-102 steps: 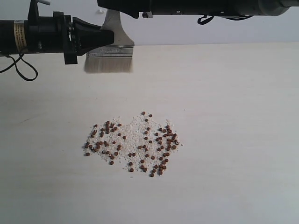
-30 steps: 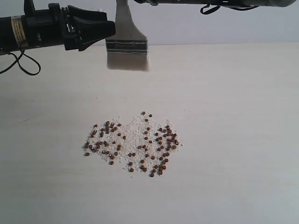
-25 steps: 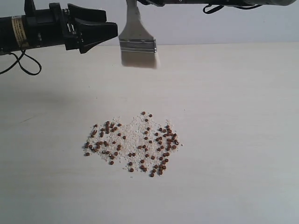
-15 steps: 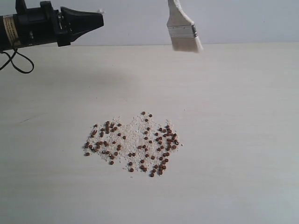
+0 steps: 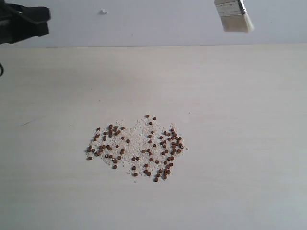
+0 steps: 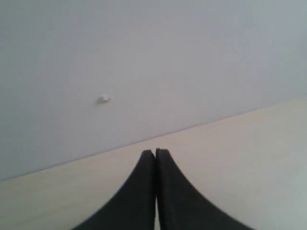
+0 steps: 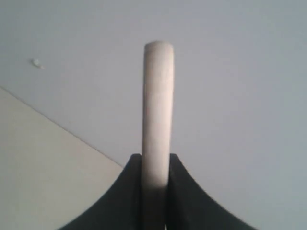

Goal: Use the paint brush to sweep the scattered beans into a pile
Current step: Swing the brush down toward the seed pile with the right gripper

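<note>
The beans (image 5: 136, 146) lie scattered on the table among fine white grains, in a loose patch wider than the brush. No compact pile shows. The paint brush (image 5: 234, 15) hangs high at the back right; only its silver ferrule and cream bristles are in the exterior view. In the right wrist view my right gripper (image 7: 155, 157) is shut on the brush (image 7: 157, 96), seen edge-on as a pale bar between the black fingers. My left gripper (image 5: 47, 21) sits at the far back left, well away from the beans, its fingers (image 6: 144, 165) pressed together with nothing between them.
The pale table (image 5: 240, 143) stretches around the bean patch on every side. A plain grey wall rises behind its far edge, with a small white mark (image 5: 103, 11) on it.
The brush has travelled to the right and upward, from back centre to the top right. My left gripper has drawn back to the left edge. The beans have not moved.
</note>
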You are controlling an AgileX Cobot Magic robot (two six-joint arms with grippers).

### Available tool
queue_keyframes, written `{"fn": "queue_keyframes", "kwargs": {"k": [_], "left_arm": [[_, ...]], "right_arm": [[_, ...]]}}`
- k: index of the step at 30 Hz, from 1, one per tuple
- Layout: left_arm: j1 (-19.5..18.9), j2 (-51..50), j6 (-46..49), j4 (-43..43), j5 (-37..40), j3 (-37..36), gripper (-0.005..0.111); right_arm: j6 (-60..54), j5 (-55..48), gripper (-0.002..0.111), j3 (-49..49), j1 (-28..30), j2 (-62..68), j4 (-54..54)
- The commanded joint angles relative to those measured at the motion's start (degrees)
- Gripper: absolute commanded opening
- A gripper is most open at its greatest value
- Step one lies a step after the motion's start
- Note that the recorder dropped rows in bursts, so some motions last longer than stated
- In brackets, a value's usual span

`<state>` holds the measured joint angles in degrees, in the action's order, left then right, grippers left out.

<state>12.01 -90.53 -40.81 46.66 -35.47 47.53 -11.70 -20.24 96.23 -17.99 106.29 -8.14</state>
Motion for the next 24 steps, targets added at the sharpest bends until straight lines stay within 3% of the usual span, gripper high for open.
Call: {"fn": "queue_keyframes", "kwargs": {"k": [1, 4, 8, 17, 24], "left_arm": [[0.0, 15.1, 11.7, -13.2, 7.4, -9.6, 0.0], [0.0, 25.7, 18.1, -22.1, 8.3, -17.0, 0.0], [0.0, 40.6, 27.2, -34.9, 8.3, -27.7, 0.0], [0.0, 65.4, 27.5, -38.6, 12.9, -41.1, 0.0], [0.0, 75.4, 26.7, -41.4, 20.9, -45.0, 0.0]], "right_arm": [[21.2, -4.1, 0.0, 0.2, 0.0, -1.3, -24.2], [28.5, -8.9, 0.0, 0.1, -1.2, -2.0, -31.1], [29.5, -11.6, 0.0, 0.1, -5.2, -3.8, -31.6], [30.0, -17.3, 0.0, -2.0, -13.4, -9.9, -30.9], [33.5, -7.2, 0.0, -17.7, -13.8, -21.1, -31.4]]}}
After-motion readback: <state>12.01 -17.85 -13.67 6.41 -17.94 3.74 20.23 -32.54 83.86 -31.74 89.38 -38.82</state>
